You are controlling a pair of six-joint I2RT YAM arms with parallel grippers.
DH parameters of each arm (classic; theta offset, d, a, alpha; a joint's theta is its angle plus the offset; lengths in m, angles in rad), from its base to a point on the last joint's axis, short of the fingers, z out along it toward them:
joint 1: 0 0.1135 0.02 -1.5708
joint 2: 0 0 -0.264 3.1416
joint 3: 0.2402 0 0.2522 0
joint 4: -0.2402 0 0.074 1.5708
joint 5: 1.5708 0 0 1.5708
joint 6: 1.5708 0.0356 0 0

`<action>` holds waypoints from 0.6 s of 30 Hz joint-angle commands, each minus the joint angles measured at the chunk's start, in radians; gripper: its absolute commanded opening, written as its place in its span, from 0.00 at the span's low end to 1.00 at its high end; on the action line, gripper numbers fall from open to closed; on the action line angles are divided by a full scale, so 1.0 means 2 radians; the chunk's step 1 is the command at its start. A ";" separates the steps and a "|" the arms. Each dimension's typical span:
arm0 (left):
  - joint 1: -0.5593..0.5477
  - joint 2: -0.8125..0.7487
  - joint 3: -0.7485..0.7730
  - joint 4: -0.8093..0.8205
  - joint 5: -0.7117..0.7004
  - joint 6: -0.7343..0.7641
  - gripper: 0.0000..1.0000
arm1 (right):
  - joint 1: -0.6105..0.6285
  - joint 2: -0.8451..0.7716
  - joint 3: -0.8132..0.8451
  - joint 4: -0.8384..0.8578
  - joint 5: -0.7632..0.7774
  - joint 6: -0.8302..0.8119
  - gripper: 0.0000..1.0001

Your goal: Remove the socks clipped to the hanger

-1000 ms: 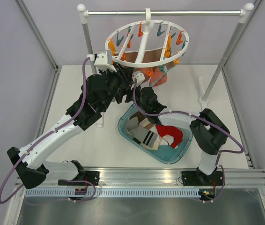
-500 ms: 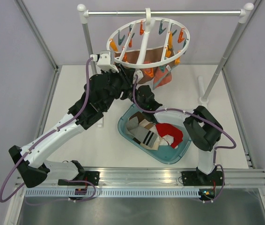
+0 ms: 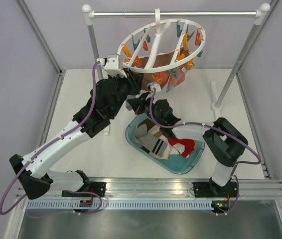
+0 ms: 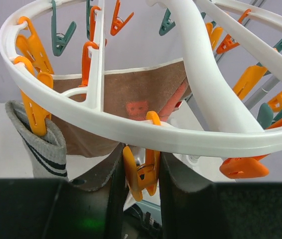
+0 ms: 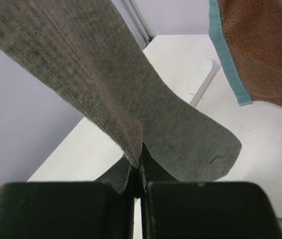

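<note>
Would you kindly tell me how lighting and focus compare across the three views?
Top external: even, soft light, all sharp. Left wrist: hanger crisp, left gripper fingers dark. Right wrist: grey sock crosses upper left and middle of frame, knit visible, right gripper fingers black.

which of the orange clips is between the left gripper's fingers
The orange clip hanging under the near rim of the hanger, low in the left wrist view; the others hang clear of the left gripper.

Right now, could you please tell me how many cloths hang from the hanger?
3: a brown cloth hangs under the middle of the hanger, a coral cloth hangs beside it, on its right in the top view, and a grey sock hangs at the left in the left wrist view. Others may be hidden behind them.
</note>
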 commanded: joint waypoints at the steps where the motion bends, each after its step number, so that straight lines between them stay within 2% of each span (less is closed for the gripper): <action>1: -0.002 -0.008 -0.002 0.016 0.008 0.014 0.28 | 0.000 -0.052 -0.025 0.027 0.008 -0.010 0.01; 6: -0.002 -0.026 -0.018 0.013 0.026 0.011 0.50 | 0.000 -0.097 -0.046 0.003 0.018 -0.028 0.01; 13: -0.002 -0.066 -0.034 -0.010 0.077 0.016 0.63 | 0.000 -0.142 -0.060 -0.048 0.018 -0.052 0.01; 18: -0.002 -0.096 -0.039 -0.033 0.133 0.027 0.66 | 0.000 -0.165 -0.066 -0.075 0.019 -0.063 0.01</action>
